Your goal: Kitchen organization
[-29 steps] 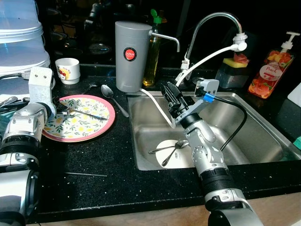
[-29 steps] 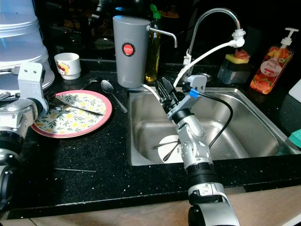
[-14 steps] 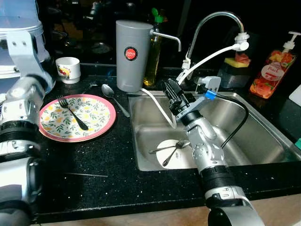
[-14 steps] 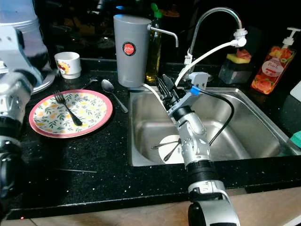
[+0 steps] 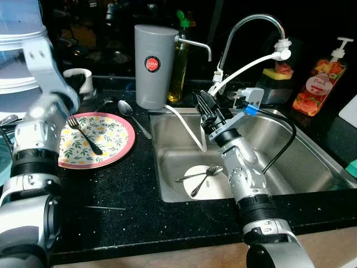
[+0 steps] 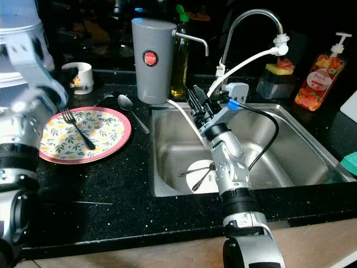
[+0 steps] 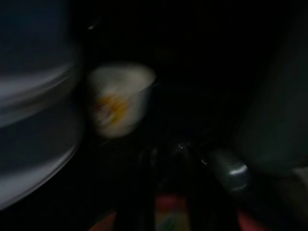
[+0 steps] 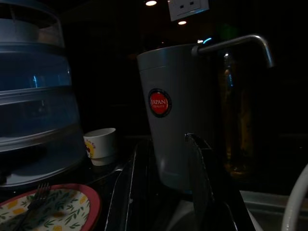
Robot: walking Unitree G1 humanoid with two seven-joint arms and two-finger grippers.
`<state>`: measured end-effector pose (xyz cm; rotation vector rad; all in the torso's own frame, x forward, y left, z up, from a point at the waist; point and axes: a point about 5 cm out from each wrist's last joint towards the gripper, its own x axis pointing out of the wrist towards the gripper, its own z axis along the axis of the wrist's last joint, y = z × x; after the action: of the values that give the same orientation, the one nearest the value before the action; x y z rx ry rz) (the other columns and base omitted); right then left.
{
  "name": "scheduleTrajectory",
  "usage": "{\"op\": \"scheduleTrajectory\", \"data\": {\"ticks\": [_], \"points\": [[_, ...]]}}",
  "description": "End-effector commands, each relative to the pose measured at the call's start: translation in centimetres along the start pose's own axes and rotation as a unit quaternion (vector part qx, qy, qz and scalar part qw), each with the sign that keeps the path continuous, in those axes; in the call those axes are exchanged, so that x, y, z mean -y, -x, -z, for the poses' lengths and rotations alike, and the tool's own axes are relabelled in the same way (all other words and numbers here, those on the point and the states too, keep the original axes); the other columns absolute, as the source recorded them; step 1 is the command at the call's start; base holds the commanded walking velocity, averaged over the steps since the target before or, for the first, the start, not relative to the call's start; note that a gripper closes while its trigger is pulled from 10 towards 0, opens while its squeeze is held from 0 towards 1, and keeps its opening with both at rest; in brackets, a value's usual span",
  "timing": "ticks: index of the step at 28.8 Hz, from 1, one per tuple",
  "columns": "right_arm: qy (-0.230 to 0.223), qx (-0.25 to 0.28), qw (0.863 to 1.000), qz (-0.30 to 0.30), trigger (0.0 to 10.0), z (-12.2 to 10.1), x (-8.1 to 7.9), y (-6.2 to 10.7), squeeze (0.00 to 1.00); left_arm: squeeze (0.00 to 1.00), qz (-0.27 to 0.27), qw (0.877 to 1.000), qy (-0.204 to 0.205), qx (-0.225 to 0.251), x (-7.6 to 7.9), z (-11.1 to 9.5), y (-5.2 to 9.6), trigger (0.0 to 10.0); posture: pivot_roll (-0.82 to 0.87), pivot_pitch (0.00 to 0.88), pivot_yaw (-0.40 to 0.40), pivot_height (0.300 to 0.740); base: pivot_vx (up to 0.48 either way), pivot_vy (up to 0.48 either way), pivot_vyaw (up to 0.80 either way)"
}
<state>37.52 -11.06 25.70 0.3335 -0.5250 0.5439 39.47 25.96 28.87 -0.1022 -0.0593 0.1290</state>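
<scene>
The left arm (image 5: 47, 103) covers part of the white cup (image 5: 83, 79). Left wrist view's smeared, so the cup print there is unreadable.

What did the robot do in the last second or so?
The left arm lifted off the pink plate toward the mug, leaving the fork lying uncovered on it. The right gripper stayed above the sink; spoon and sink cutlery unmoved.

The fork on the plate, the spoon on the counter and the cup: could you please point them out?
fork (image 5: 85, 135): left eye view, middle of its handle.
spoon (image 5: 125, 108): left eye view, on its bowl.
cup (image 6: 80, 76): right eye view, its white side wall.
</scene>
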Motion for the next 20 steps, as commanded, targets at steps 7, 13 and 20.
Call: {"op": "scheduleTrajectory", "data": {"ticks": [7,13,20], "points": [[-0.005,0.005,1.0,-0.005,10.0,-0.3,0.0,0.0,0.0,1.0,-0.007,0.998,-0.049,-0.048,1.6,1.2,0.4,10.0,0.07,0.038,-0.086,0.74,0.0,0.0,0.0],[-0.007,0.006,1.0,-0.006,10.0,-0.3,0.0,-0.1,0.0,1.0,-0.014,0.996,-0.055,-0.068,2.6,1.9,0.4,10.0,0.08,0.038,-0.083,0.74,0.0,0.0,0.0],[-0.007,0.004,1.0,-0.006,10.0,-0.2,0.1,0.1,0.0,1.0,-0.09,0.987,-0.12,-0.065,3.1,2.1,0.9,10.0,0.08,0.038,-0.08,0.74,0.0,0.0,0.0]]}}
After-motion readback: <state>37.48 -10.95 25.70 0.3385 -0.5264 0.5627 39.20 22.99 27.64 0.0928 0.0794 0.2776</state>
